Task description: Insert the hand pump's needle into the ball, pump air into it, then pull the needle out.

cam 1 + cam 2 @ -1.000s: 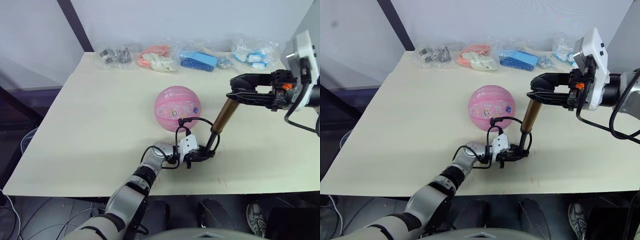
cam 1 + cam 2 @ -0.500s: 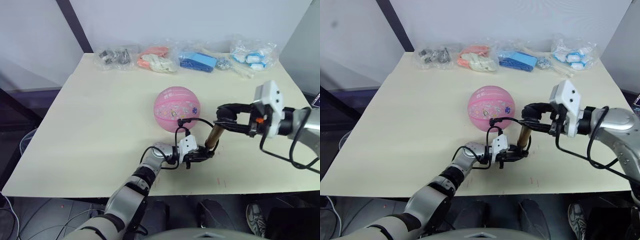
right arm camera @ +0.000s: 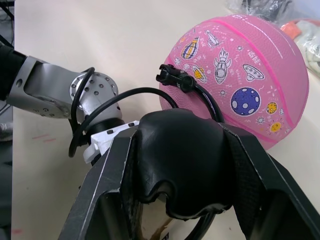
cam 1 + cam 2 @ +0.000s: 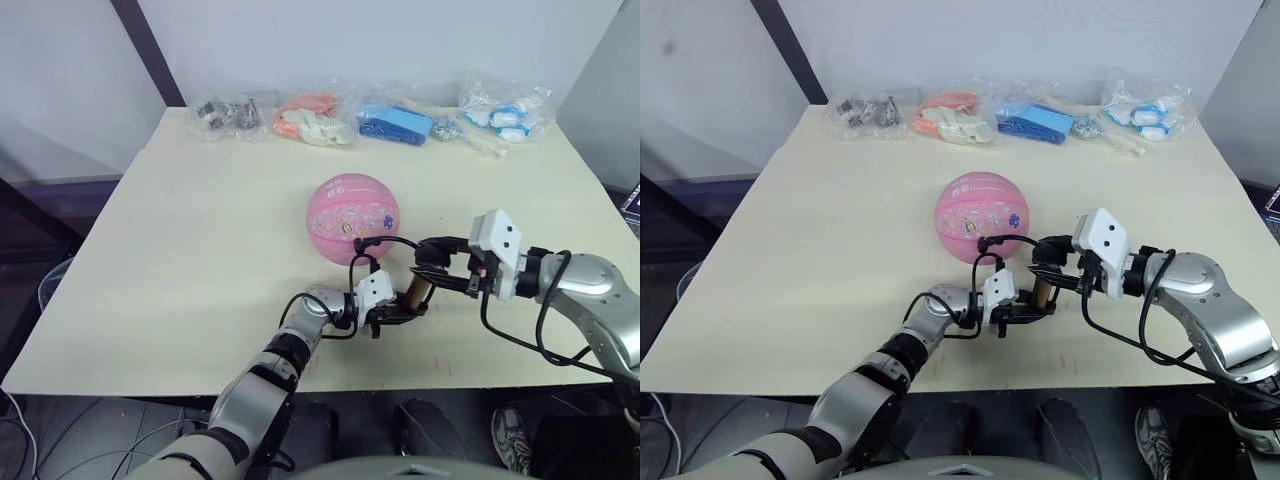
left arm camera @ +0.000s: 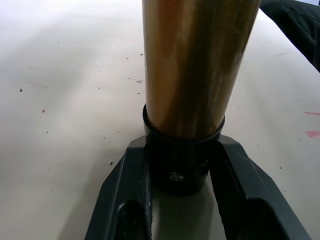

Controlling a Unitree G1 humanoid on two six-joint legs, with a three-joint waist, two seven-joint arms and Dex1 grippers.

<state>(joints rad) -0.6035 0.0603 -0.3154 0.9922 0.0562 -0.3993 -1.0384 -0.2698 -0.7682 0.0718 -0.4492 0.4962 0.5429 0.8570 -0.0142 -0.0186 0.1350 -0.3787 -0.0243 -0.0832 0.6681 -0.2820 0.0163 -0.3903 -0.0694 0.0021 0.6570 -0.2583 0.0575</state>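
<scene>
Pushed down since earlier, the pump [image 4: 417, 290] handle is gripped by the right tool [image 4: 432, 272]; its base is clamped by the left tool [image 4: 395, 313], centre frame, below the ball [image 4: 352, 217].

Both arms are silver-grey with black joints and looping black cables, each wrist carrying a white camera block above black two-fingered grippers.

Can't make out the needle itself, its fitting [image 3: 175, 78] just sits against the ball [image 3: 240, 75]. The handle [image 3: 182, 160] blocks most of the pump [image 5: 197, 65], whose top is in the right tool.
</scene>
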